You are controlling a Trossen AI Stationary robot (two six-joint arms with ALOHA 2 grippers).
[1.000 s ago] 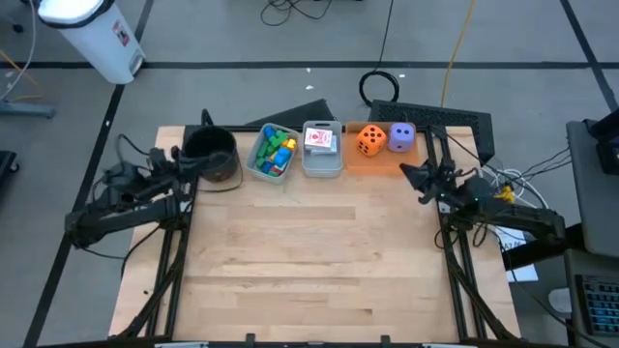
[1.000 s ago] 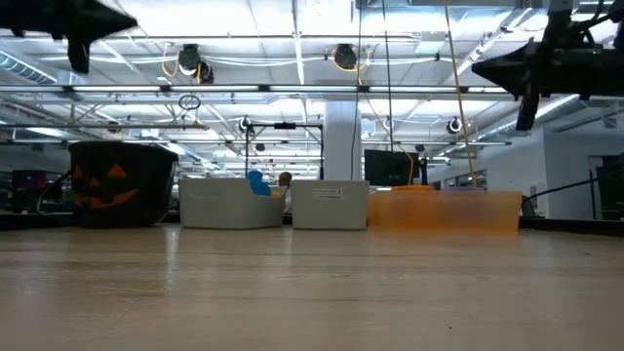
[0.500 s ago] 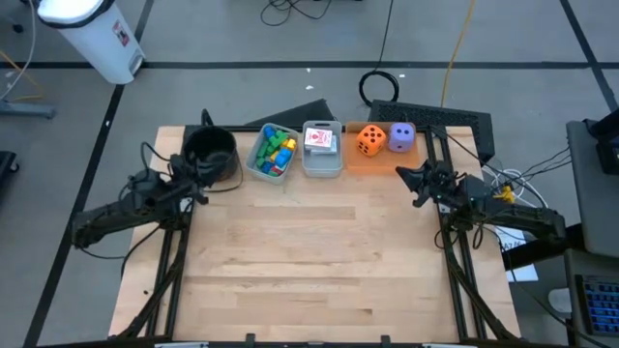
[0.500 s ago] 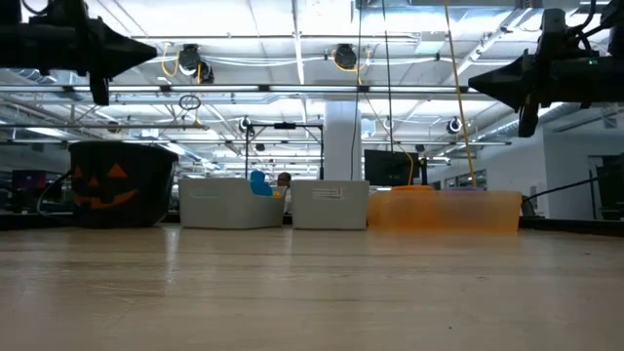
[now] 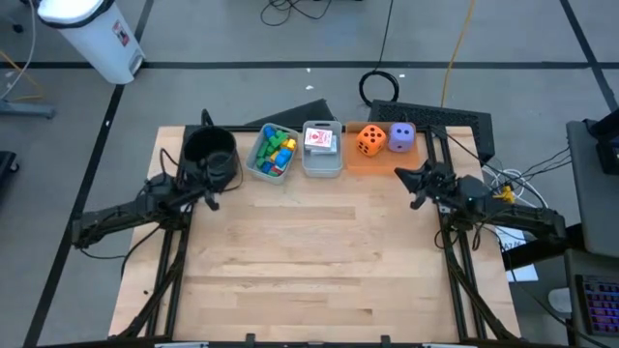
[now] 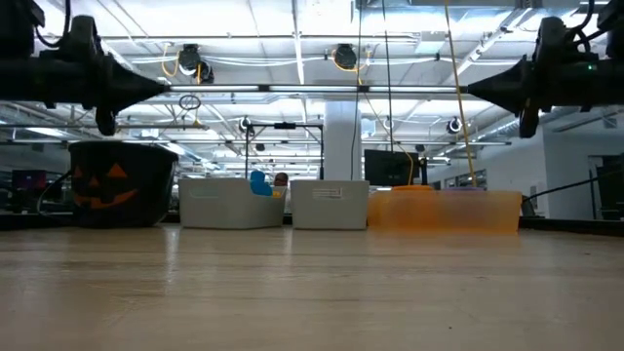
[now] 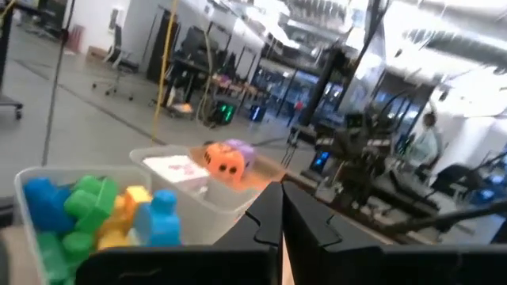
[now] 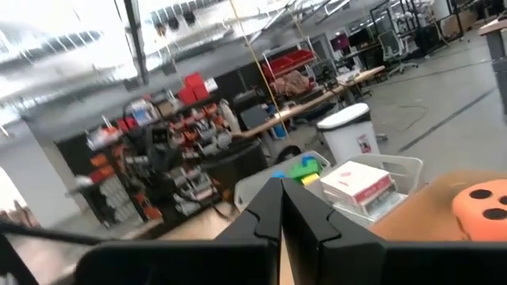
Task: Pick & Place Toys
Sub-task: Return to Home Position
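Left gripper (image 5: pixel 211 189) by the pot (image 5: pixel 210 155) and right gripper (image 5: pixel 401 177) well away from it are both pinched closed, empty. Blocks (image 5: pixel 276 152) binned just beside the pot, cards (image 5: pixel 320 140) next, dice (image 5: pixel 369 141) farthest. Looks done, just parking arms.

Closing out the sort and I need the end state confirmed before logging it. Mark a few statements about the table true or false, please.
1. The blocks lie in the bin beside the black pot. True.
2. The orange die and the purple die both sit on the orange tray. True.
3. The cards lie on the orange tray. False: they are in the second bin, between the bin of blocks and the tray.
4. The left pincer grips a block. False: it is shut on nothing, in the air near the black pot.
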